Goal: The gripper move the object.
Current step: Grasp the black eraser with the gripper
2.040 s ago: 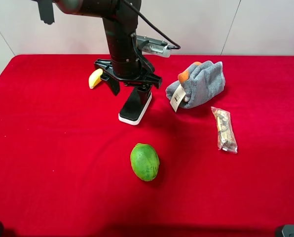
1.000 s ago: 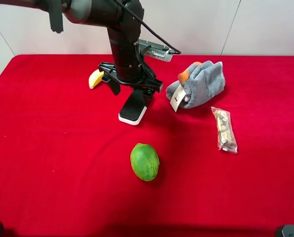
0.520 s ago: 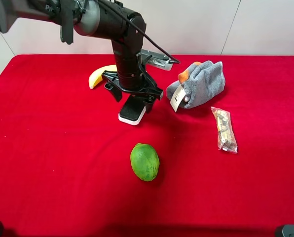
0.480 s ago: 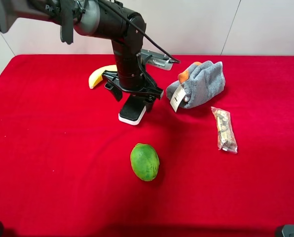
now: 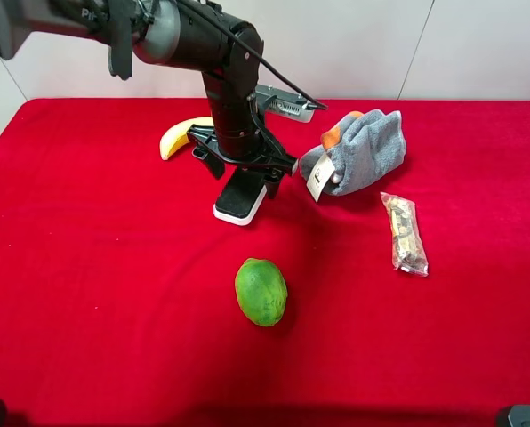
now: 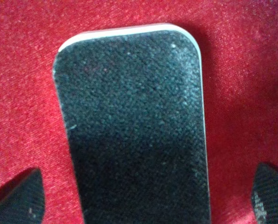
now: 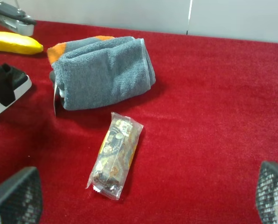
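Observation:
The board eraser [image 5: 239,201], black felt on a white base, lies flat on the red table [image 5: 87,267] left of centre. My left gripper [image 5: 243,173] is low over its far half, open, with one finger on each side. In the left wrist view the felt top [image 6: 134,126] fills the middle and both fingertips [image 6: 18,198] stand apart from its edges, with red cloth between. My right gripper [image 7: 143,198] is open and empty, over bare cloth near the snack packet. The right wrist view shows the eraser's end [image 7: 10,98] at its edge.
A banana [image 5: 180,135] lies just behind the left arm. A grey cloth bundle [image 5: 358,151] with a white tag sits right of the eraser. A clear snack packet [image 5: 404,233] lies further right. A green fruit [image 5: 260,292] sits in front of the eraser.
The left arm has swung and lowered over the eraser, and its open fingers now straddle it. More of the banana shows behind the arm. The eraser has stayed in place.

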